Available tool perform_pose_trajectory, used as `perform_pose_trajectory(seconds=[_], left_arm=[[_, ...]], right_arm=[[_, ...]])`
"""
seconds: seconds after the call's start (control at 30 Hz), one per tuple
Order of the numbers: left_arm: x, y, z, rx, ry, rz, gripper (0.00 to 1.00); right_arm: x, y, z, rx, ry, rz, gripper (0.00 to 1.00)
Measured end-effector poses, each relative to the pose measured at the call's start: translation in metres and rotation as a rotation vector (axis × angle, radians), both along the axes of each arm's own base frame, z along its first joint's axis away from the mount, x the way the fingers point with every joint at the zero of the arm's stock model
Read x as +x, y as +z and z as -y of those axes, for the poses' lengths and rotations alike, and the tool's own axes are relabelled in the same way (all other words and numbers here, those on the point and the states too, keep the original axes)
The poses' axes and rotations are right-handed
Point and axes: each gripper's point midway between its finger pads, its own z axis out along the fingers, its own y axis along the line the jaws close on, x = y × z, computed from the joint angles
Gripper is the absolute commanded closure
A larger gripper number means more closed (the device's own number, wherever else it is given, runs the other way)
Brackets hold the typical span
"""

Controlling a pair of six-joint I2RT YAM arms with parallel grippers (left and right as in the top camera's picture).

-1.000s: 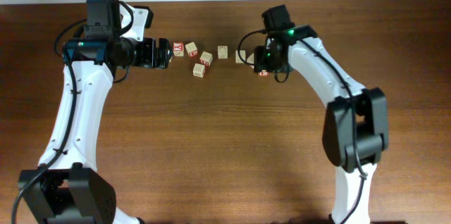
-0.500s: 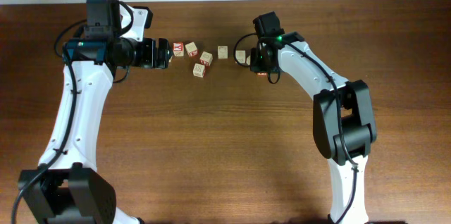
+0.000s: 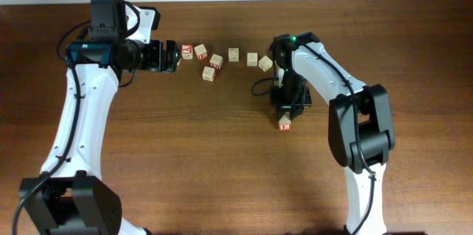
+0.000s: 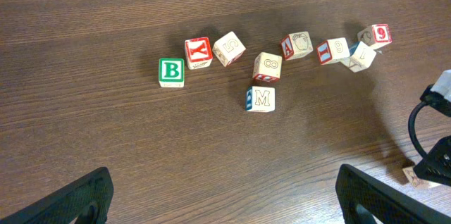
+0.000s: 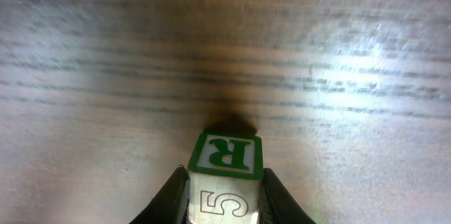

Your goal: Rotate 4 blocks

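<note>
My right gripper (image 5: 225, 206) is shut on a pale wooden block (image 5: 225, 175) with a green R face and an outlined 5. In the overhead view that block (image 3: 285, 123) shows a red face and sits low over the table, in front of the row. The other blocks lie in a loose row at the back: a red 9 cube (image 4: 380, 34), a pale cube (image 4: 361, 56), an I cube (image 4: 332, 50) and an apple cube (image 4: 297, 44). My left gripper (image 4: 222, 182) hangs open over bare wood, well short of them.
A green B cube (image 4: 171, 71), a red-and-white letter cube (image 4: 198, 51), a 5 cube (image 4: 229, 48), an 8 cube (image 4: 267, 67) and an M cube (image 4: 261, 98) sit at the row's left. The right arm (image 3: 325, 65) reaches across the back right.
My right gripper closed on a block at the row's right end and carried it toward the table's front. The left arm has not moved.
</note>
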Motion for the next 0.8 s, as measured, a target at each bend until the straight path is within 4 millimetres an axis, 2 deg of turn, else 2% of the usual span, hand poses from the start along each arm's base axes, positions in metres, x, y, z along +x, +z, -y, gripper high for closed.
perform_pose_trajectory(seconds=[0.03, 0.1, 0.2, 0.27, 0.33, 0.37, 0.4, 0.5, 0.53, 0.6, 0.67, 0.7, 0.73, 0.8], left_arm=[[0.0, 0.0, 0.0, 0.0, 0.0, 0.0, 0.01], [0.0, 0.0, 0.0, 0.0, 0.0, 0.0, 0.01], [0.0, 0.0, 0.0, 0.0, 0.0, 0.0, 0.01], [0.0, 0.0, 0.0, 0.0, 0.0, 0.0, 0.01], [0.0, 0.0, 0.0, 0.0, 0.0, -0.001, 0.01], [0.0, 0.0, 0.0, 0.0, 0.0, -0.001, 0.01], [0.0, 0.0, 0.0, 0.0, 0.0, 0.0, 0.01], [0.001, 0.0, 0.0, 0.0, 0.001, 0.003, 0.01], [0.0, 0.0, 0.0, 0.0, 0.001, 0.001, 0.01], [0.0, 0.0, 0.0, 0.0, 0.001, 0.0, 0.01], [0.0, 0.001, 0.0, 0.0, 0.0, 0.001, 0.01], [0.0, 0.001, 0.0, 0.0, 0.001, 0.001, 0.01], [0.0, 0.001, 0.0, 0.0, 0.001, 0.001, 0.01], [0.0, 0.001, 0.0, 0.0, 0.001, 0.001, 0.01]], right_arm=[[-0.003, 0.0, 0.0, -0.004, 0.004, -0.011, 0.59], [-0.008, -0.001, -0.002, -0.007, 0.02, -0.024, 0.49], [-0.009, -0.002, -0.003, -0.006, 0.032, -0.027, 0.48], [0.0, 0.002, -0.006, 0.005, 0.033, 0.001, 0.48], [0.027, 0.018, -0.013, 0.035, 0.036, 0.095, 0.49], [0.06, 0.033, -0.02, 0.066, 0.034, 0.218, 0.49], [0.106, 0.056, -0.025, 0.092, 0.02, 0.403, 0.48], [0.179, 0.084, -0.025, 0.094, -0.051, 0.706, 0.46], [0.196, 0.088, -0.025, 0.085, -0.072, 0.776, 0.45], [0.212, 0.074, -0.02, 0.043, -0.088, 0.818, 0.44], [0.219, 0.032, -0.012, -0.014, -0.092, 0.785, 0.44], [0.22, 0.021, -0.01, -0.026, -0.094, 0.775, 0.46], [0.223, 0.013, -0.004, -0.04, -0.102, 0.773, 0.49], [0.228, 0.012, 0.007, -0.05, -0.122, 0.781, 0.65]])
